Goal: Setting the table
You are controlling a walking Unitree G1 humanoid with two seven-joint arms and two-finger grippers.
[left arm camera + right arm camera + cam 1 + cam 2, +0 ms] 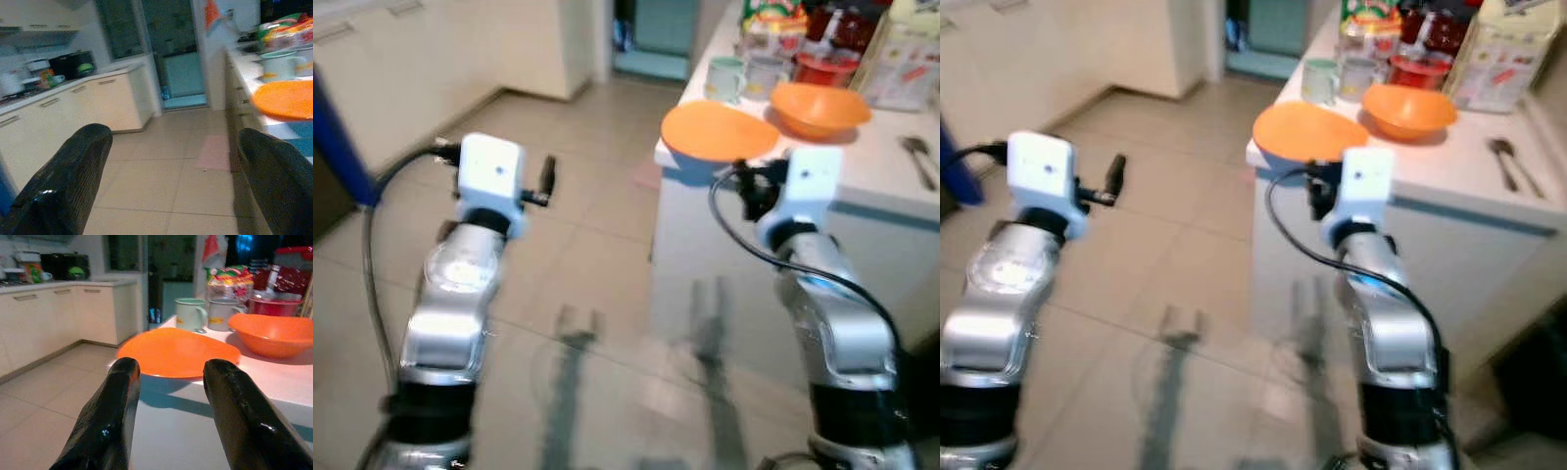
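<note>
White table (pixel 881 171): stands to the robot's right on a tiled floor (pixel 587 255); one orange plate, one orange bowl, two mugs, cutlery and a cluster of packages and jars sit on it.
Cabinets (pixel 98 100): one cream run along the far left wall.
Right gripper (pixel 171 377): fingers apart, nothing between them; it is raised just short of the table corner, pointing at the plate without touching it.
Left gripper (pixel 173 147): fingers wide apart, empty; held up over open floor, well apart from the table.
Orange plate (pixel 178 352): one, flat at the near left corner of the table, its rim jutting past the edge.
Orange bowl (pixel 271 333): one, upright, just beside the plate on its right.
Mugs (pixel 191 313): two, pale, side by side behind the plate.
Cutlery (pixel 1506 162): looks like two metal pieces lying together near the table's right side; too blurred to name.
</note>
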